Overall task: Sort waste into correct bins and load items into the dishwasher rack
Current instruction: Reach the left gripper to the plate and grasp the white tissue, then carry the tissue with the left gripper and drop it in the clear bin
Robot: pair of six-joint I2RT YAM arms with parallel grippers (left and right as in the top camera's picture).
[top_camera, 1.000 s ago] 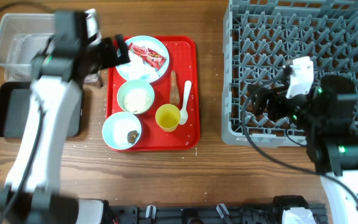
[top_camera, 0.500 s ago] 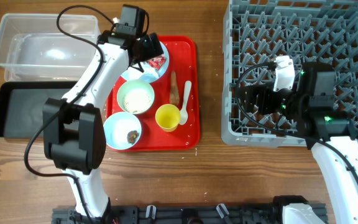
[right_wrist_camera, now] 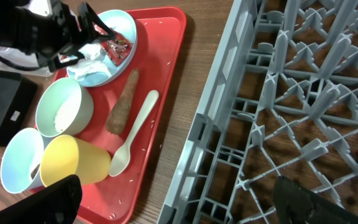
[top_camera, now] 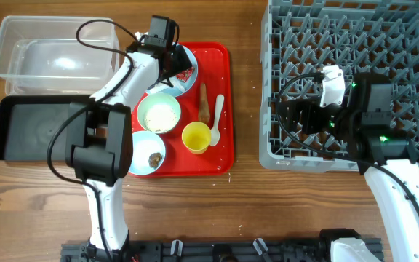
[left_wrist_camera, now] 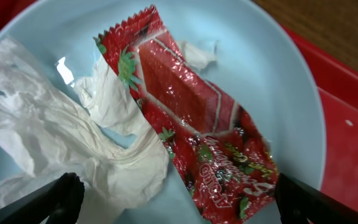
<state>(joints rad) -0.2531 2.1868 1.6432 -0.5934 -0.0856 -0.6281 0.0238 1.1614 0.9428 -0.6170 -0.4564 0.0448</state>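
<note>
My left gripper is open low over the pale blue plate at the back of the red tray. Its fingertips straddle the red snack wrapper and crumpled white tissue lying on the plate. A bowl with white crumbs, a bowl with a brown lump, the yellow cup, the white spoon and the brown carrot-shaped piece sit on the tray. My right gripper is open and empty over the left edge of the grey rack.
The clear tub stands at the back left, with the black tray in front of it. The flat red serving tray lies between the bins and the rack. The left arm stretches across the tray's left side.
The left arm swung right from beside the clear tub to over the plate and came down close to the wrapper. The right arm shifted slightly left, then held still.
</note>
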